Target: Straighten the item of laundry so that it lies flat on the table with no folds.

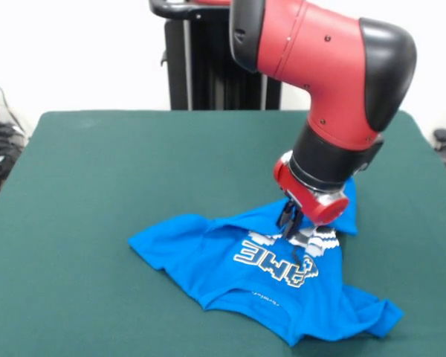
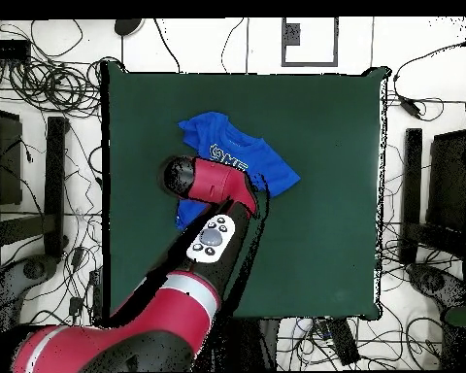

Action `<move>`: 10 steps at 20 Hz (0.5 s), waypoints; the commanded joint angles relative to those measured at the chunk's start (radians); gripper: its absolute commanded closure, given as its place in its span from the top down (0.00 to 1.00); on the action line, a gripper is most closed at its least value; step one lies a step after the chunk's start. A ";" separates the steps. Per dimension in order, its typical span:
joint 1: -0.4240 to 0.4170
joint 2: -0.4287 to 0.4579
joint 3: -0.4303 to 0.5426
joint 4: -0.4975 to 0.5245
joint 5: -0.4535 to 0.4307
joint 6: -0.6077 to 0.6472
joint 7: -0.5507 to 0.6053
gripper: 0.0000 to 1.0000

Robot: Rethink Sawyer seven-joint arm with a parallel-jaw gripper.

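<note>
Nearest the front camera, your blue T-shirt (image 1: 260,279) lies rumpled on the green table (image 1: 97,186), print side up, lettering partly creased, one sleeve bunched at the near right corner and the far hem folded up. Beyond that, your gripper (image 1: 290,223) presses down onto the print; you cannot tell whether it is clenched or released. Behind, the pedestal (image 1: 208,67) stands at the table's far edge.

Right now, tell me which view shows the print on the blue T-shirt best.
The front view: the white lettering on the T-shirt lies open below the end effector, though partly wrinkled. The overhead view shows only a strip of print, since the red arm covers part of the shirt.
</note>
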 commanded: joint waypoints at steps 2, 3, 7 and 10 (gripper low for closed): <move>-0.029 -0.050 0.122 0.174 -0.032 -0.012 0.063 0.00; -0.033 -0.053 0.125 0.179 -0.034 -0.014 0.057 0.00; -0.038 -0.059 0.132 0.182 -0.037 0.006 0.047 0.00; -0.045 -0.072 0.139 0.198 -0.048 0.015 0.029 0.00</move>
